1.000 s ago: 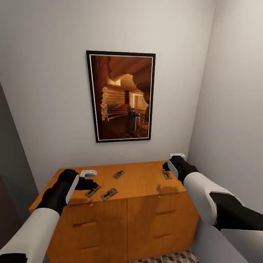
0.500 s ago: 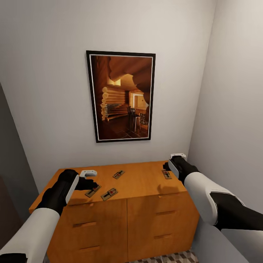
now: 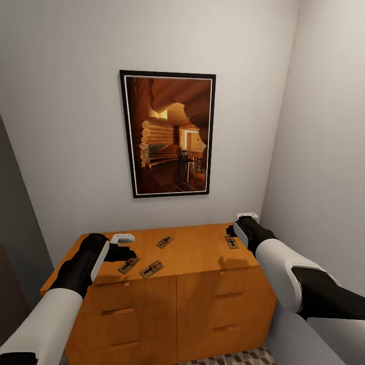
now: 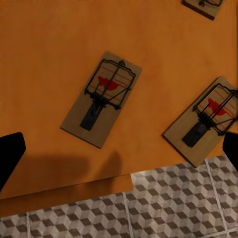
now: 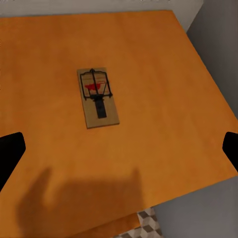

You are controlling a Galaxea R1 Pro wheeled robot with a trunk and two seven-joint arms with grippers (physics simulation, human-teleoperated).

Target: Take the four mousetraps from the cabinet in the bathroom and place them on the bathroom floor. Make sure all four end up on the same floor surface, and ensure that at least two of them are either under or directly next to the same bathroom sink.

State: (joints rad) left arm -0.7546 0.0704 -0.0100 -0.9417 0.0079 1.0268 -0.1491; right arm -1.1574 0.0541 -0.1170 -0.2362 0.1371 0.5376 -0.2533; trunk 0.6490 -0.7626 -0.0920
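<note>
1. Two pincers hover over the cabinet top, neither carrying anything. The left gripper (image 3: 123, 247) hangs above the front left part with its jaws apart: in its wrist view the two dark fingertips (image 4: 10, 154) sit at opposite edges with bare wood between them.
2. Its nearest target is a small flat brown wooden mousetrap with dark wire and a red spot (image 4: 101, 98), lying flat just ahead of the fingers and turned diagonally. A second mousetrap (image 4: 206, 119) lies close beside it, right at the front edge.
3. The right gripper (image 3: 238, 229) hovers above the right end, jaws likewise spread wide, with a third mousetrap (image 5: 98, 97) lying ahead of them and left of centre; judged from that, it is not yet lined up for a straight descent.
4. A fourth mousetrap (image 3: 164, 242) lies further back, near the middle, well apart from both grippers.
5. All four rest on the plain flat top of the low orange-brown wooden cabinet (image 3: 203, 304), so none has reached the floor yet.
6. The cube-patterned brown and beige tiled bathroom floor (image 4: 148, 208) shows beyond the cabinet's front edge.
7. Because the traps are thin and flat, a grasp probably calls for fingers closing low across the board's narrow sides.
8. A dark-framed picture of a log interior (image 3: 168, 133) hangs on the wall behind.
</note>
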